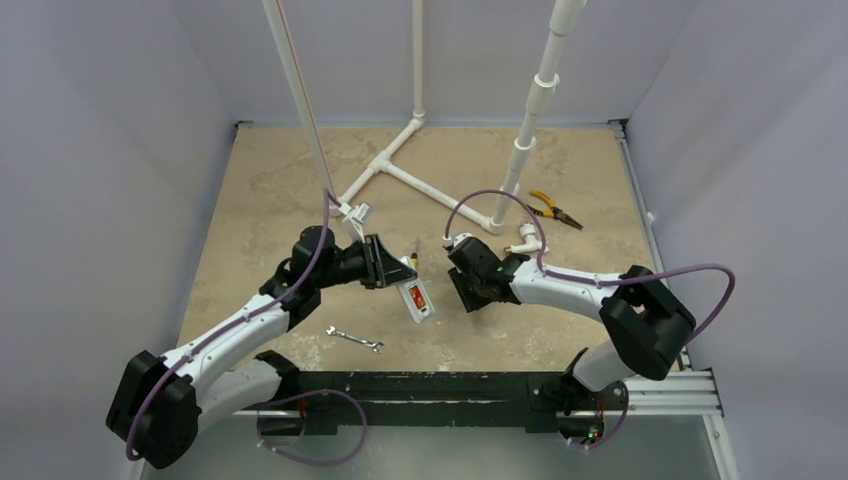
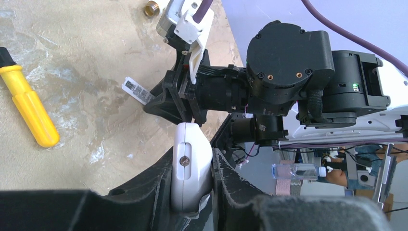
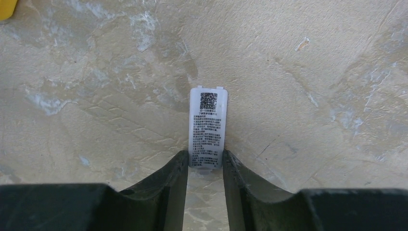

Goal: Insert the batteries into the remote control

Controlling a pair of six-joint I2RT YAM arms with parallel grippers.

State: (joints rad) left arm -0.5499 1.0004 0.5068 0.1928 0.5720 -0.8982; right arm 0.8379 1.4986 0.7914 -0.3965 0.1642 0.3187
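Left wrist view shows us the remote [image 2: 191,168] pinched between the two fingers of the left gripper [image 2: 192,155]. They are shut on its long sides, near one end. From the top we see the remote just past the wrench [image 1: 355,339] and a little to the right of it. Its back faces up, and the orange-red batteries [image 1: 418,296] sit in the open slot. We cannot count them from here, and we cannot tell if the remote's far end touches the table. The right gripper [image 3: 205,156] is further to the right of the wrench. Its fingers are nearly closed and press on both long edges of the little white cover [image 3: 208,126], at the end close to the camera. We think the remote is light and hard, with smooth sides that could slip, so a firm hold on the long sides, away from the slot, looks best. If the remote tips over, the small round batteries could drop out and roll. We think the cover is thin, very light and a bit bendy, with tiny tabs that may snap. It is best held by its edges, with the far tab end left free to go in.
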